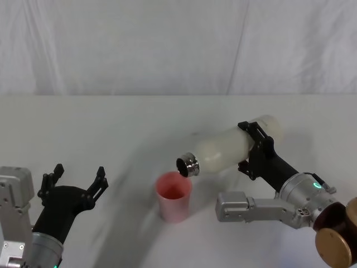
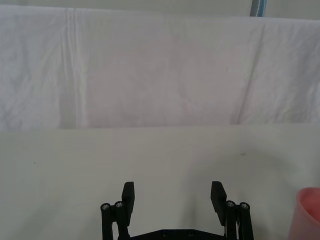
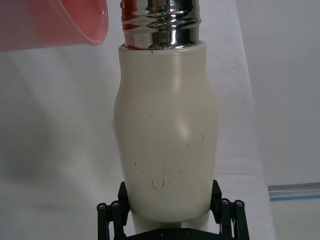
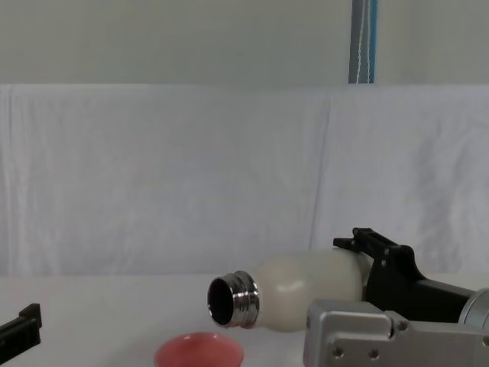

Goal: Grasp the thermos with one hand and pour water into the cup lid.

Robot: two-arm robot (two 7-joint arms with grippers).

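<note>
**Bottle tipped over the cup lid, mouth just above the rim**

Our right gripper (image 1: 255,149) has its black fingers (image 3: 116,210) clamped on the lower body of the thermos (image 1: 234,149), one finger on each side. The bottle lies nearly flat, and its steel neck (image 1: 188,164) points away from the fingers and slightly down. In the head view the open mouth hangs just above the far rim of the pink cup lid, which stands upright on the white table (image 1: 111,128) well ahead of the fingertips. We see no water running out.

We judge the bottle stiff and smooth, so it could slip or twist in a two-finger hold, more so if it carries water and the weight shifts toward the neck. The hold near the base looks sound; a grip closer to the middle would steady it better. The cup lid looks light and easy to knock over, so the neck should not touch it.

Our left gripper (image 1: 72,184) rests low beside the cup lid, fingers spread wide and holding nothing.
</note>
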